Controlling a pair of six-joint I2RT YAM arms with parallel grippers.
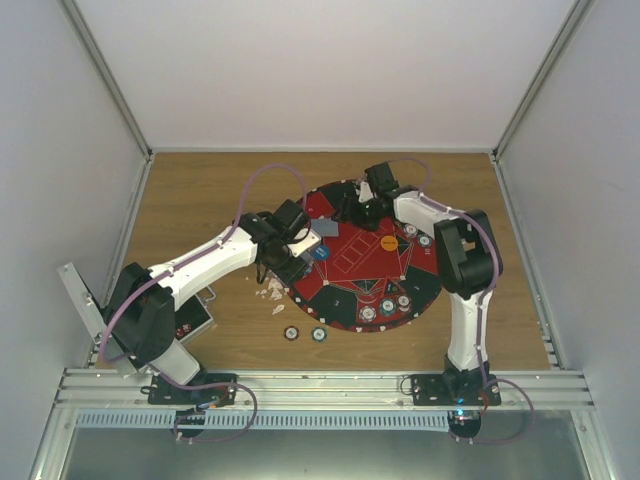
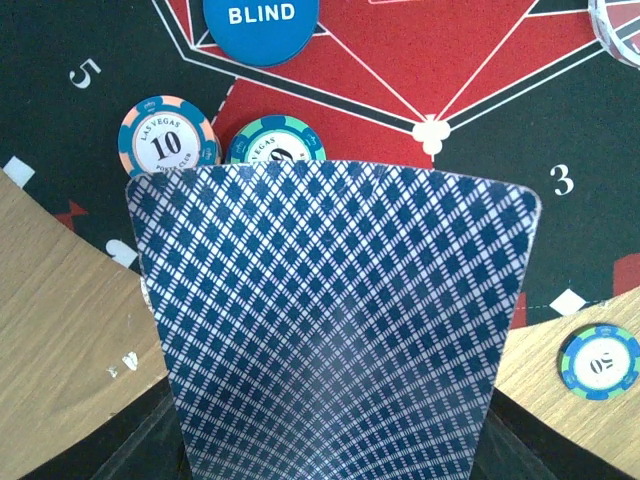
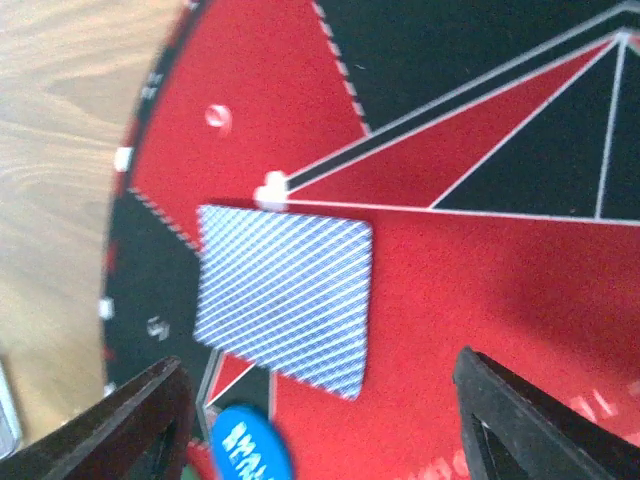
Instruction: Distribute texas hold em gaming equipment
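Card in hand: the left claw [image 1: 300,245] pinches a blue-backed playing card [image 2: 330,320] upright at the left rim of the round red-and-black mat [image 1: 350,300]. The card bows slightly and fills most of the left wrist camera's view. Just past its top edge a "10" chip [image 2: 168,143] with a peach-and-blue rim lies on the mat's black band. Beside that sits a teal chip [image 2: 275,142], half hidden by the card. A blue disc marked BLIND [image 2: 260,22] rests farther in, where the black band meets the red field. A blue-and-green chip [image 2: 598,362] lies on the wooden desk [image 2: 50,330], just off the mat's edge.

Across the mat, the right claw [image 3: 318,365] hangs over the far side with its fingers [image 3: 140,420] spread wide and nothing between them. A second card [image 3: 283,305] lies face down on the mat just ahead of the fingers, touching neither. It spans red and black panels, with one corner close to a white marker.

From overhead, an orange disc [image 1: 389,242] sits near the mat's centre and a cluster of chips [image 1: 388,305] lines its near rim. A black case [image 1: 190,320] lies on the desk by the left arm, partly hidden by it
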